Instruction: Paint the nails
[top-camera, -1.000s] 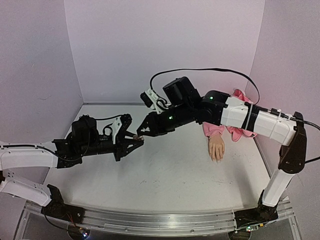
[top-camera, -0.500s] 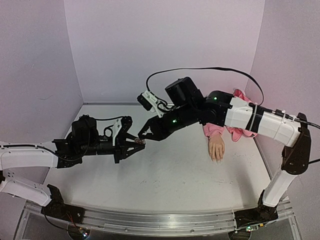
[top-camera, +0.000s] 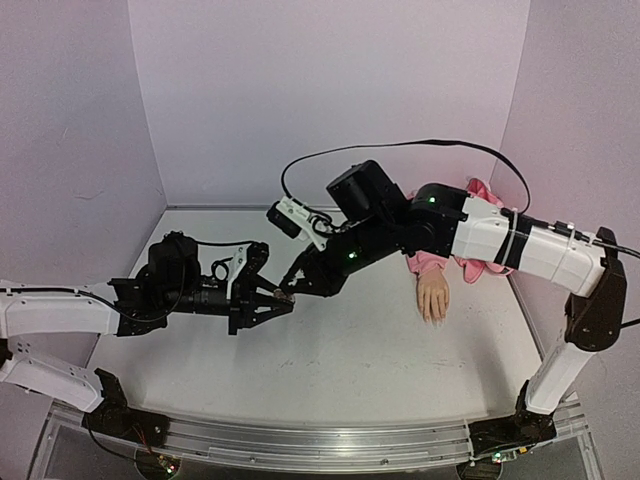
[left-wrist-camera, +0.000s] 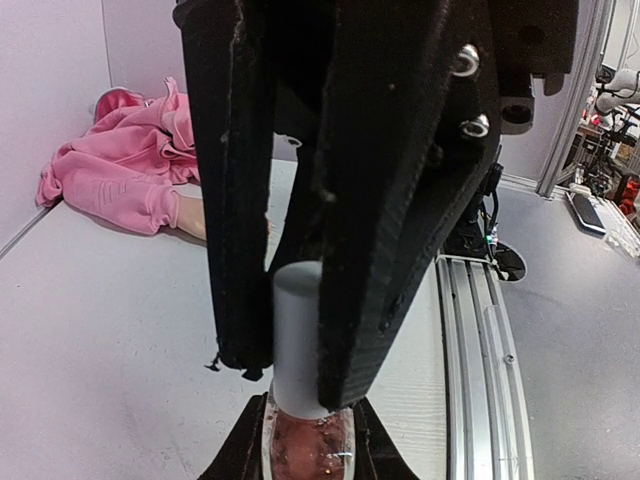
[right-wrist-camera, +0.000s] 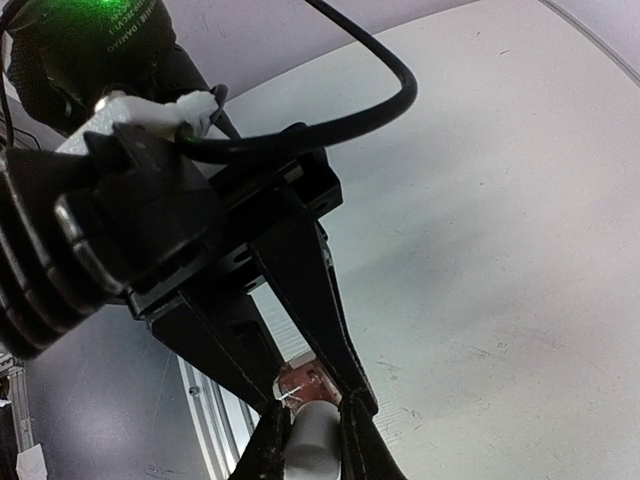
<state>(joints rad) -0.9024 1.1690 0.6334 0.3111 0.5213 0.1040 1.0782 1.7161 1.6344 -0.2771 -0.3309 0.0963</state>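
The pinkish polish bottle (left-wrist-camera: 305, 445) sits between the fingers of my left gripper (left-wrist-camera: 304, 412), which is shut on its glass body. My right gripper (right-wrist-camera: 316, 405) comes down from above and is shut on the bottle's white cap (right-wrist-camera: 312, 445); the cap (left-wrist-camera: 298, 340) still stands on the bottle (right-wrist-camera: 305, 380). The two grippers meet above the table's middle left, left gripper (top-camera: 270, 302) against right gripper (top-camera: 296, 284). The mannequin hand (top-camera: 433, 297) lies palm down at the right, fingers toward me, its nails (top-camera: 435, 318) too small to make out. It sticks out of a pink sleeve (top-camera: 440, 258).
The pink garment (left-wrist-camera: 120, 165) is bunched against the back right wall. The right arm (top-camera: 480, 235) stretches across above the sleeve and hand. An aluminium rail (top-camera: 330, 440) runs along the table's near edge.
The right arm has swung lower and its wrist has turned. The joined grippers with the bottle have sunk a little toward the table. Both grips are unchanged.
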